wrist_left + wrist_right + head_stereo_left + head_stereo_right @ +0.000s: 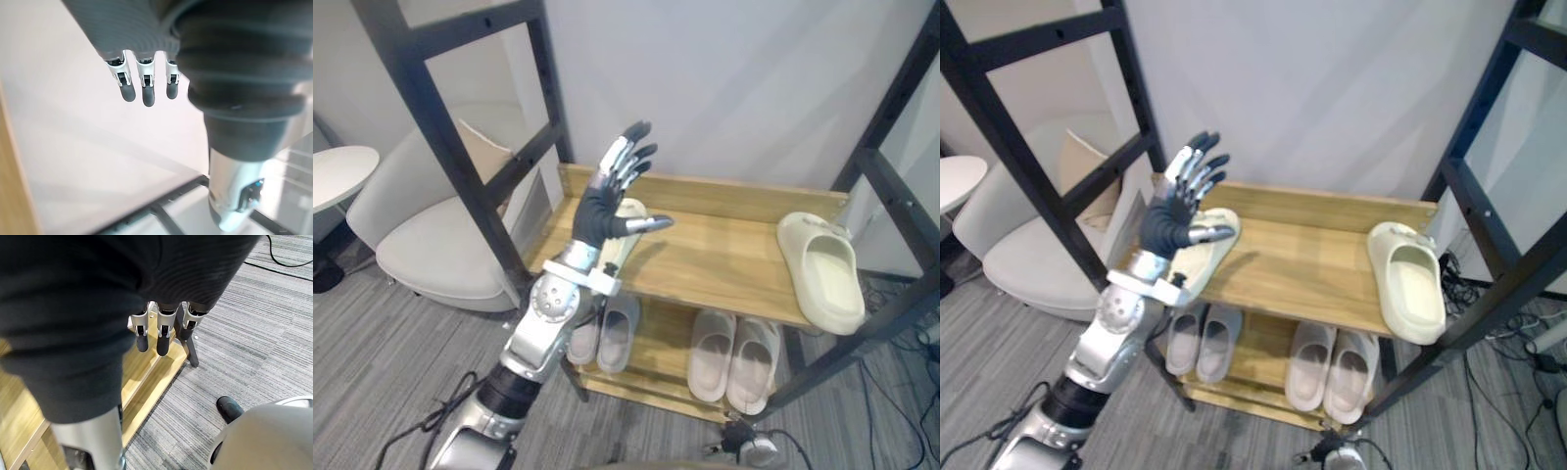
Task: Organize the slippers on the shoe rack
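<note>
Wooden shoe rack (724, 259) on grey carpet (372, 343), white armchair (421, 225) beside, left hand (602, 211) raised, fingers (625, 162) spread, empty, right hand (164, 339) likewise

A shoe rack (724, 259) of pale, smooth-grained wood with a light sheen stands within a matt black metal frame (445, 147). The cream slippers (822, 274) look like moulded foam or rubber, smooth and matt. Below, grey carpet (372, 352) shows a rough ribbed weave. The left hand (603, 209) pairs glossy silver fingers (619, 162) with a dark ribbed cover. An armchair (431, 235) wears pale matt cloth.
</note>
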Robot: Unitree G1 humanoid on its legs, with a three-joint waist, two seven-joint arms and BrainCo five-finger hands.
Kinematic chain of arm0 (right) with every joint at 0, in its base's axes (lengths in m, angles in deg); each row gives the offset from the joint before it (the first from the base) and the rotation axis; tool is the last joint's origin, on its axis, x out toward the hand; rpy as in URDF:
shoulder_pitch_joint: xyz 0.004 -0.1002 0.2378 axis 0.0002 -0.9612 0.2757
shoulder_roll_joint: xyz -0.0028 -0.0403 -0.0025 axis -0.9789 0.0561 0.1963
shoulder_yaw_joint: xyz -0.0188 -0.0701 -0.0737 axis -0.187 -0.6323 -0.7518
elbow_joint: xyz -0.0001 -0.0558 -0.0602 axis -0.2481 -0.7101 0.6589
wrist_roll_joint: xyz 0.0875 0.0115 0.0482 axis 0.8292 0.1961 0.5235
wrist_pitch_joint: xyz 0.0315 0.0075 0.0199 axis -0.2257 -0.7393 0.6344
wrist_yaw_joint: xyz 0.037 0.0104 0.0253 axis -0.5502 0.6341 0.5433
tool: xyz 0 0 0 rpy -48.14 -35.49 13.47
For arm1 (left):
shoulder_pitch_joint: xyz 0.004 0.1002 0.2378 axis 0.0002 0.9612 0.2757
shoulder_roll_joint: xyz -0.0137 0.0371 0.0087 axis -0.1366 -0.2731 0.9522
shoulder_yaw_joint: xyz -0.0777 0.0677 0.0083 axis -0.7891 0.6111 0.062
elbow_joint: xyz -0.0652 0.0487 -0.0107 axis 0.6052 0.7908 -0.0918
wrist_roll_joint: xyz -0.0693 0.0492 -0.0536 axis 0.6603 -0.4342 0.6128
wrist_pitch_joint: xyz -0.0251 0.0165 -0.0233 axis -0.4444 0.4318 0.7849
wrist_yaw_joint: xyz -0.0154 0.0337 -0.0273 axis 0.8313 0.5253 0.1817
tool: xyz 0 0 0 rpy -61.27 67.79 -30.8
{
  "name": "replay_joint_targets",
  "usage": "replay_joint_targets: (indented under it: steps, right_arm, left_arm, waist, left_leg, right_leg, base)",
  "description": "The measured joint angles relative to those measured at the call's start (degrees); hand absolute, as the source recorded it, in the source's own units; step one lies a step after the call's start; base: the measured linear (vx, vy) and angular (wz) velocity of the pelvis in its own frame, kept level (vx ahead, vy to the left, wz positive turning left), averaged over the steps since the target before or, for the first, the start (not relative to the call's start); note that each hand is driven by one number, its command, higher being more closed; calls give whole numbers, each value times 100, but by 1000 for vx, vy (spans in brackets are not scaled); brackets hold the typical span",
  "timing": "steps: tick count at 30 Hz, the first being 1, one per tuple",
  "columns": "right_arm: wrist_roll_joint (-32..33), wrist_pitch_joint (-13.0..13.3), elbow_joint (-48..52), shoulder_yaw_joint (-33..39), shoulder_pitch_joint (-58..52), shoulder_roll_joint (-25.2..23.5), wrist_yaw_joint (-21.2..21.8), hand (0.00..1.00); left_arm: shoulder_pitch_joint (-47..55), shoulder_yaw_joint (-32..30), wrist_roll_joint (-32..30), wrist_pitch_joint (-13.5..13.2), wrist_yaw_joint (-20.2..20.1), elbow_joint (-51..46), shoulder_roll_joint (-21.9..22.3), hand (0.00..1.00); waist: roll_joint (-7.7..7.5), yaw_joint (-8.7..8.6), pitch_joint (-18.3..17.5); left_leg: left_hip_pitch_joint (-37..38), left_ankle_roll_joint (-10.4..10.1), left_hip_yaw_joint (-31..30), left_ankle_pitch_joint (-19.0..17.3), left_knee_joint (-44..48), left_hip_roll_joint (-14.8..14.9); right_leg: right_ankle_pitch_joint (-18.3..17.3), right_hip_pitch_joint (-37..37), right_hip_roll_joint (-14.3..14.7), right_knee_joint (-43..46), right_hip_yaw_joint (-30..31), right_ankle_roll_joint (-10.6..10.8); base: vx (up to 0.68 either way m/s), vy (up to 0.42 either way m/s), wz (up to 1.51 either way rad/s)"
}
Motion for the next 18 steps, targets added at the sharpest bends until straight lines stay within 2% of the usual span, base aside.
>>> replay_joint_targets:
  steps: [3, 7, 11, 18]
  right_arm:
    - [2, -11, 5, 35, 19, 0, 13, 0]
    - [3, -18, 60, 231, 103, 3, 34, 0]
    - [1, -17, 105, 247, 184, 4, 38, 0]
    - [-1, -19, 125, 451, 248, -3, 36, 0]
  left_arm:
    - [-28, -284, -230, 67, 8, 322, -278, 0]
    - [-28, -346, -605, 108, 3, 809, -832, 0]
    - [-28, -562, -780, 146, 8, 1097, -1013, 0]
    - [-29, -852, -960, 243, 44, 1380, -1212, 0]
  waist:
    - [-10, 2, 0]
    - [-31, -8, 13]
    - [-99, -13, 93]
    - [-92, -15, 127]
  left_leg:
    - [-8, -1, 57, 0, 4, -1]
    - [-57, -1, 124, -1, -14, 2]
    - [-101, -6, 150, -3, -17, 16]
    - [-115, -53, 310, -38, -56, 31]
  right_leg:
    - [20, -20, 14, -40, 49, 1]
    - [126, -68, 71, -237, 110, -19]
    - [178, -78, 117, -356, 133, -30]
    - [222, -168, 153, -444, 307, -38]
  base:
    - [10, 1, -9]
    - [6, 1, -10]
    - [15, -5, -3]
    - [24, 8, -13]
